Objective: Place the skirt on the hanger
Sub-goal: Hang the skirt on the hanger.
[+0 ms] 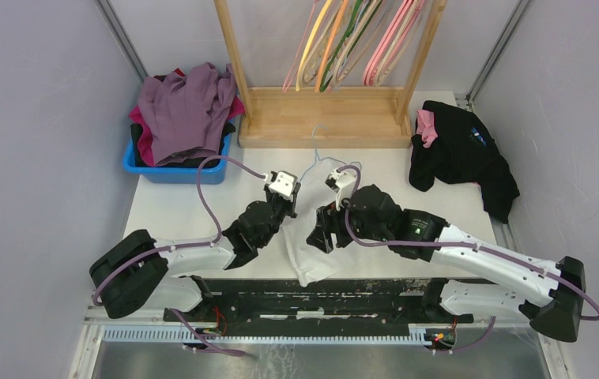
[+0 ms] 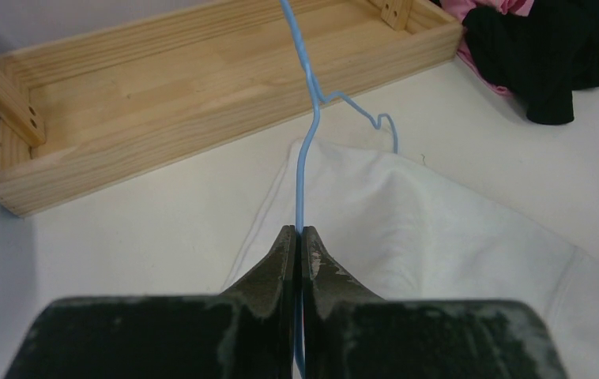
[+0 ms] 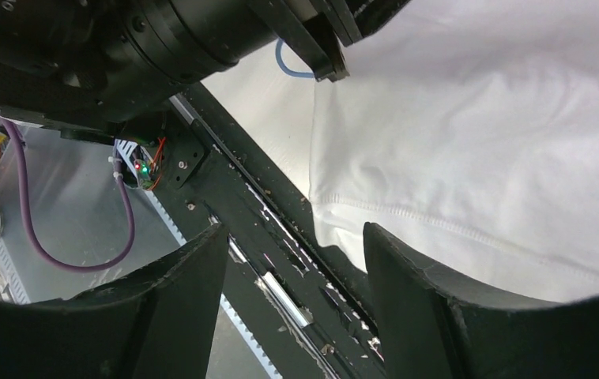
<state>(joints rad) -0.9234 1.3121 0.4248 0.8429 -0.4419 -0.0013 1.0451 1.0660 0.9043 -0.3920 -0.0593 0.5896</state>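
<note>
Left gripper point(image 2: 298, 234): clenched on the blue wire hanger point(image 2: 307, 140), fingers pinched flat with the wire between them. From the pinch the wire runs up along the left edge of the white skirt point(image 2: 415, 229), kinks sideways, then goes on over the wooden rack base point(image 2: 201, 87). A second bend of wire shows at the skirt's top edge. How much of the hanger sits under the cloth cannot be told.

Right gripper point(image 3: 295, 234): released, fingers spread wide, nothing between them. It hangs over the skirt's near hem, where the cloth meets the black frame at the bench's near edge. The left arm's dark body fills the top of this wrist view, with a loop of blue wire beside it.

Skirt, top view: lying on the bench point(image 1: 201, 207) between the two arms, near the front edge, lower hem lapping onto the black frame.

Further out: the wooden rack stands at the back centre with coloured hangers point(image 1: 352, 39) on its rail. Blue bin point(image 1: 174, 170) at back left, heaped with purple garments point(image 1: 186, 110). Black garment point(image 1: 462, 154) crumpled at back right, a pink piece at its edge.
</note>
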